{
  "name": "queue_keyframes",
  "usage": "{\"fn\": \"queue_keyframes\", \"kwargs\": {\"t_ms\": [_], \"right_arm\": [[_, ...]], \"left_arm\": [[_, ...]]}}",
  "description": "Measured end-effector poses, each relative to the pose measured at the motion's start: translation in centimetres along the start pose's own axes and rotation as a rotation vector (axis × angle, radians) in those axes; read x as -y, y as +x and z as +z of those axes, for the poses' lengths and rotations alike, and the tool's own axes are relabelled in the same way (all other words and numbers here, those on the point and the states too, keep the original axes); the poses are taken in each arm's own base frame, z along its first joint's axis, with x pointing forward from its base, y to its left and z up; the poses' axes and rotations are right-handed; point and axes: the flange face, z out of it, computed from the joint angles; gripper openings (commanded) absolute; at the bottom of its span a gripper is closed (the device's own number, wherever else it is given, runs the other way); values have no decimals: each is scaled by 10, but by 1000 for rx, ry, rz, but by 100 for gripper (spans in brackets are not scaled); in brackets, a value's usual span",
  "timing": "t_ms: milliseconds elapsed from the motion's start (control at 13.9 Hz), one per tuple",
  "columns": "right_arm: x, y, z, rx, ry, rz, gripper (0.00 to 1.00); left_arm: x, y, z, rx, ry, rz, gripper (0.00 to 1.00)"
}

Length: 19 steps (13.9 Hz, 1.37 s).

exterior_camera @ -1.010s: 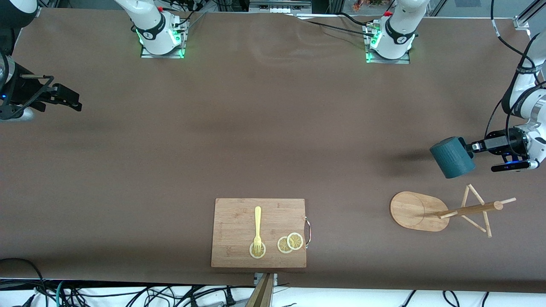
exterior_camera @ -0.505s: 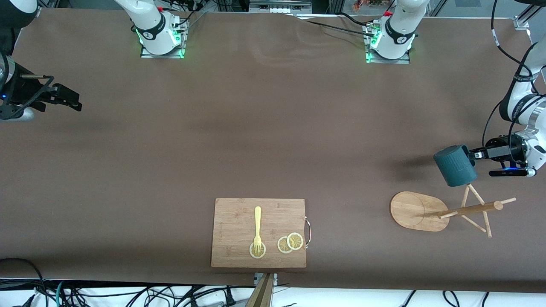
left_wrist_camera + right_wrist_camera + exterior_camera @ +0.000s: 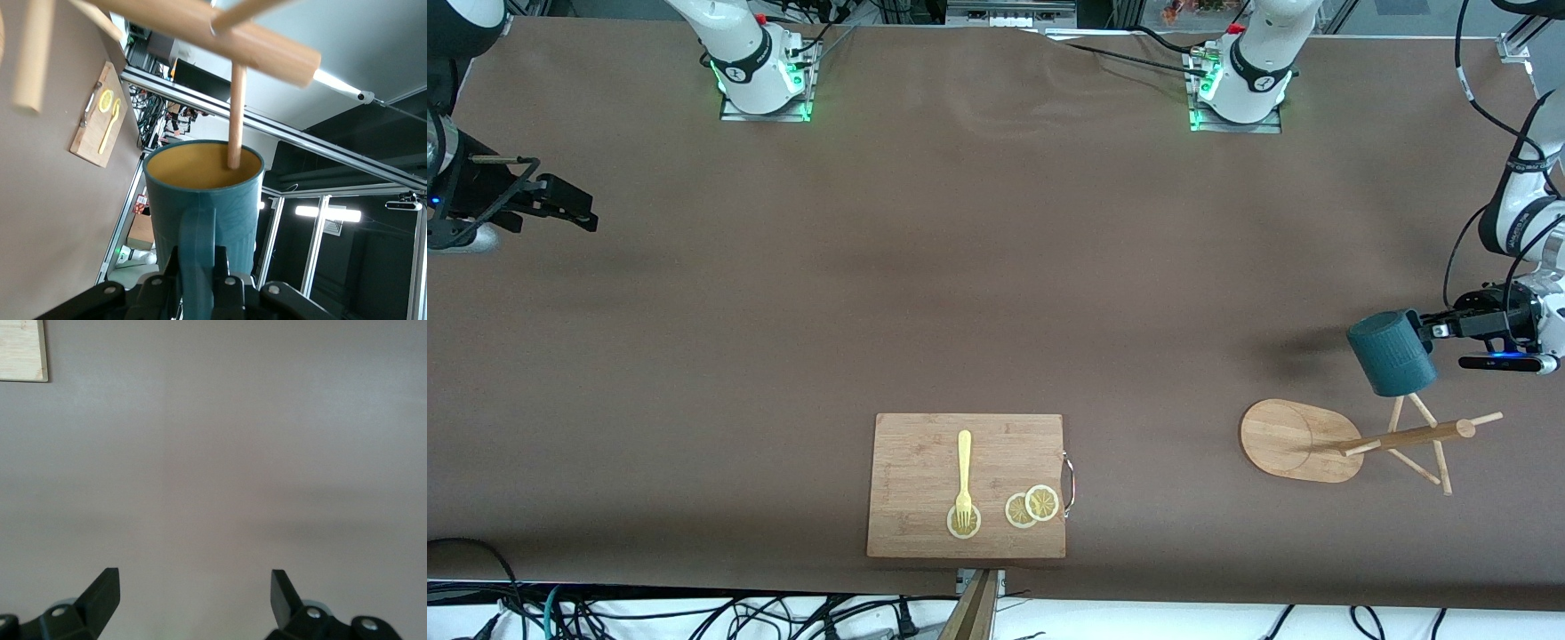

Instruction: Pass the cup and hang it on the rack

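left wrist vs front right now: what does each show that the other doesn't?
Left wrist only: the cup's tan inside, a rack peg crossing its mouth, and the left gripper shut on the cup's handle.

Front only: the rack's oval base, the right gripper waiting open over the table's right-arm end, both arm bases, and three lemon slices on the board.

Both: cup held over the rack, plus the board with the fork.
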Motion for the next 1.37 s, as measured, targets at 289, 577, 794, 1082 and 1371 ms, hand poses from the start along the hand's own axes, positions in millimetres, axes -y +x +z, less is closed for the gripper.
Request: {"fn": "queue_keyframes", "kwargs": {"t_ms": [289,577,794,1082,1371], "right_arm": [[0,0,0,1,0,0,100],[0,0,0,1,0,0,100],[0,0,0,1,0,0,100],[0,0,0,1,0,0,100],[0,0,0,1,0,0,100]], "left_arm": [[0,10,-5,-9,-6,-30,0],[-7,24,-4,-51,-3,-60,0],[-2,33,-1,-63,2,-69,0],[-7,37,-7,-73,8,-67,100],[-21,40,-11,-80,15,-79,100]]}}
